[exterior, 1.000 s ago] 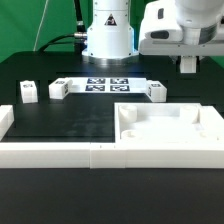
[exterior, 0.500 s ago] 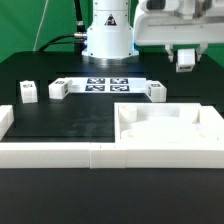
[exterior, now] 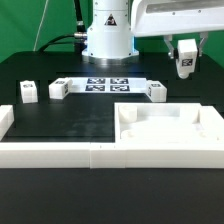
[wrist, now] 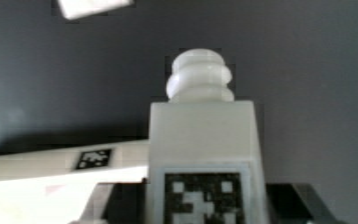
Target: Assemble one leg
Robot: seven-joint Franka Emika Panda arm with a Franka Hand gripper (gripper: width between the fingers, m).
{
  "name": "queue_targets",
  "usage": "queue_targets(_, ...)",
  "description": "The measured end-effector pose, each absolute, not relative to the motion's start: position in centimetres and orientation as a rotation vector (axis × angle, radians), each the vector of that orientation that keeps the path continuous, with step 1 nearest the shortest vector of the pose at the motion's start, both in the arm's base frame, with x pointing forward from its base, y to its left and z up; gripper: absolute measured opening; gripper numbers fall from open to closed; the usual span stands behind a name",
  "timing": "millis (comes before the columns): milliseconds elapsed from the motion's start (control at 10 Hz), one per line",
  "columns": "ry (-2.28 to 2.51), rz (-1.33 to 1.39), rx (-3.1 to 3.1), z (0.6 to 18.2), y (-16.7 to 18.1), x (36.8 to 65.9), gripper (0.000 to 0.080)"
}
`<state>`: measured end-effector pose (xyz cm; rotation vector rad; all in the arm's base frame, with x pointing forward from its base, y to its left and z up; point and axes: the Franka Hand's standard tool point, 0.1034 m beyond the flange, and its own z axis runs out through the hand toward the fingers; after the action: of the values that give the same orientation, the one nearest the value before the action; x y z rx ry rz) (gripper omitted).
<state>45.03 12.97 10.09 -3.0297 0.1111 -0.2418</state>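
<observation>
My gripper (exterior: 185, 48) is shut on a leg (exterior: 185, 62), a small white post with a black-and-white tag, held in the air at the exterior view's far right, behind the big white tray-like piece (exterior: 205, 133). In the wrist view the leg (wrist: 202, 120) stands between my dark fingers (wrist: 123, 205), its tag facing the camera and its rounded peg pointing away; the gripper (wrist: 202, 208) closes on its tagged end. Three more legs stand on the black table: two at the left (exterior: 27, 92) (exterior: 58, 88) and one right of the middle (exterior: 156, 92).
The marker board (exterior: 105, 84) lies in front of the robot base (exterior: 107, 35). A long white wall (exterior: 50, 153) runs across the table. In the wrist view a white strip with a tag (wrist: 60, 162) lies below on the dark table.
The gripper has risen and shifted slightly to the exterior view's left with the leg, whose tag now shows below the fingers. The other parts have not moved.
</observation>
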Motion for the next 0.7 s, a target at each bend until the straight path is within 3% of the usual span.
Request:
queue_targets(200,0.013,-0.412,-2.987,10.1,14.7,45.5,0.0284)
queue_targets(700,-0.339,-0.518,-3.010,10.8,11.6,50.5,0.0284)
